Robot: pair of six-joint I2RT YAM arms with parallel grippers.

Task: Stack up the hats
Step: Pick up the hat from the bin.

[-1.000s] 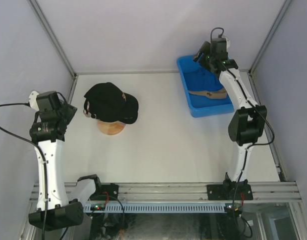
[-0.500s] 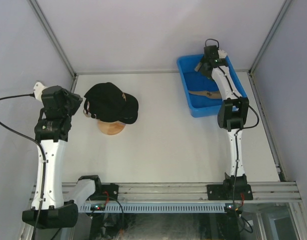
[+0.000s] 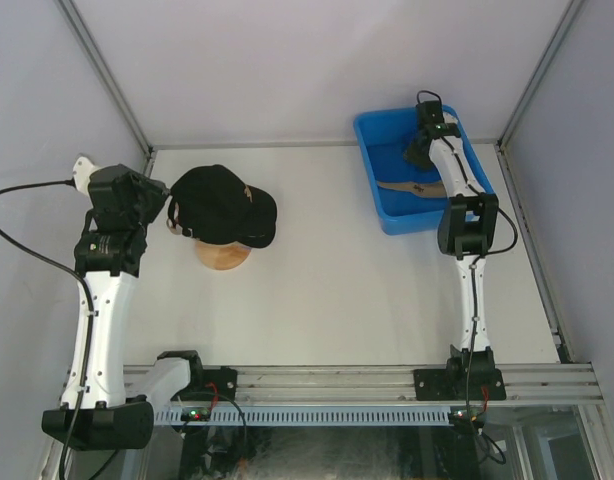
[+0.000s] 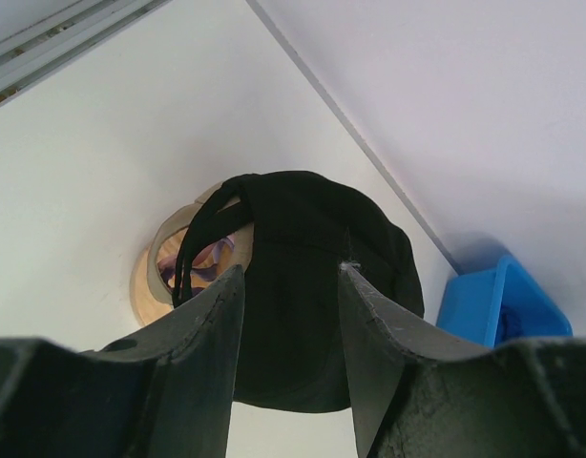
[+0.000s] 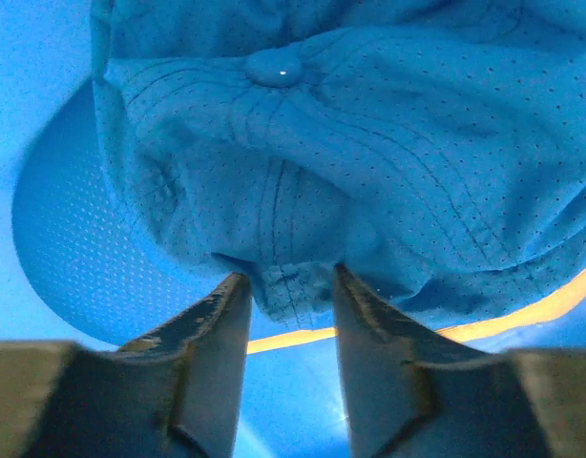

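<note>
The blue cap [image 5: 388,124] lies crumpled in the blue bin [image 3: 370,178] at about 1 o'clock on the table [image 3: 337,280]. Its crown button faces my right wrist camera and its brim curves off toward 9 o'clock in that view. My right gripper [image 5: 288,281] is down in the bin with a bunched fold of the cap's fabric between its fingers. They stand a little apart, and I cannot tell whether they are actually clamped on the fold. A tan cap [image 3: 415,187] lies in the same bin, just on the 6 o'clock side of the gripper in the top view. Well apart, at about 10 o'clock on the table, the black cap [image 3: 222,205] sits on the wooden stand [image 3: 223,257] with its brim toward 4 o'clock. A bit of lavender fabric [image 4: 215,256] shows under its back strap. My left gripper [image 4: 293,277] hovers at the cap's 9 o'clock side, fingers apart and holding nothing, not touching it.
</note>
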